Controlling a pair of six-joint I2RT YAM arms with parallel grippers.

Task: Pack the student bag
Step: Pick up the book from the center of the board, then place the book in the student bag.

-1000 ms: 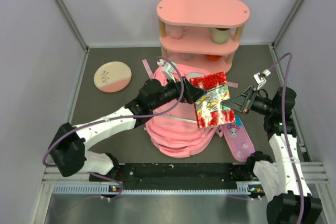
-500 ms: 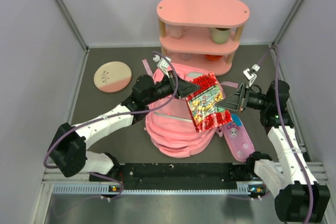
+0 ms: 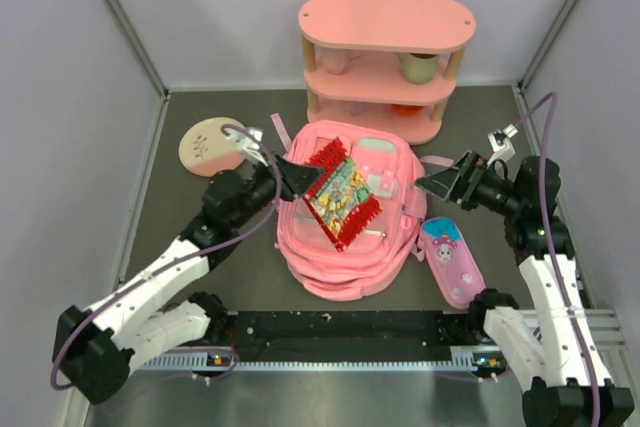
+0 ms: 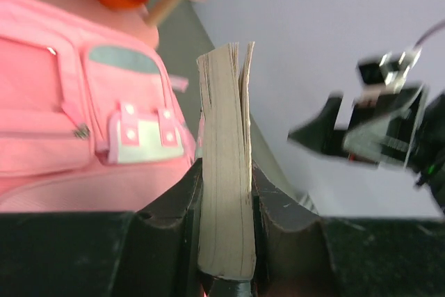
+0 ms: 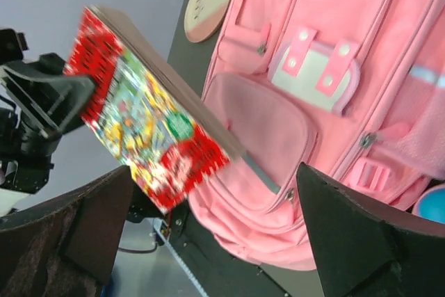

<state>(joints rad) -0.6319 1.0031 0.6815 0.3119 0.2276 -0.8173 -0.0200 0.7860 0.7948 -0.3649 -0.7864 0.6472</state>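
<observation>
Mia: Where is the student bag (image 3: 352, 265)?

Tom: It lies flat in the middle of the table, front side up. Its long way runs from the arms toward the pink shelf (image 3: 386, 23).

Mia: Who has the book (image 3: 339, 194)?

Tom: The left gripper (image 3: 299, 176). Its jaws pinch the book near one corner, and the book hangs tilted over the bag's front. The bag is under it and a bit to the right.

Mia: And the right gripper (image 3: 433, 183)?

Tom: Its jaws are wide apart with nothing in them. It hovers just off the bag's right side, near the pencil case (image 3: 452, 259), and points at the book.

Mia: So which arm is nearer?

Tom: The left one, most likely. It holds the thing that has to go in.

Mia: What can't be seen?

Tom: Where the bag opens. The zips in view look shut, and the book covers part of the front. The left wrist view shows only the book's page edge between the jaws, and things there are blurry.
</observation>
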